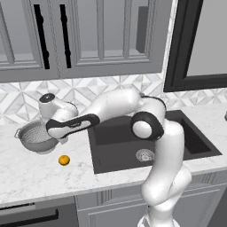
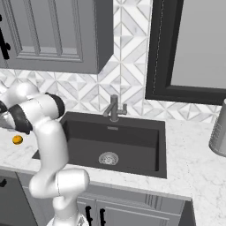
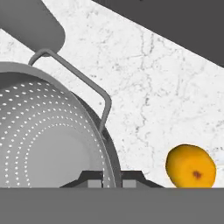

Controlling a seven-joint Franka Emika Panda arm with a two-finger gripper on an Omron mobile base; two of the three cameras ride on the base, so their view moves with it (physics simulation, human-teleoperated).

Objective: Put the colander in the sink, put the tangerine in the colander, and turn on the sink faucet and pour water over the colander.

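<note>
The colander (image 1: 34, 135) (image 3: 48, 140), a perforated silver bowl, stands on the marble counter left of the sink (image 1: 111, 137) (image 2: 132, 132). In the hand view my gripper (image 3: 112, 180) is shut on the colander's rim, one fingertip inside the bowl and one outside, just below a wire side handle (image 3: 89, 85). The tangerine (image 1: 64, 160) (image 2: 17, 139) (image 3: 191, 166) lies on the counter near the front edge, a little apart from the colander. The sink faucet (image 2: 114, 108) stands behind the basin, and no water runs from it.
A silver drain (image 1: 144, 154) (image 2: 108, 158) sits in the sink floor. A metal canister (image 2: 218, 131) stands on the counter at the far right. Grey wall cabinets (image 1: 88, 35) hang above the backsplash, and a dark-framed window (image 2: 194, 48) is behind the sink.
</note>
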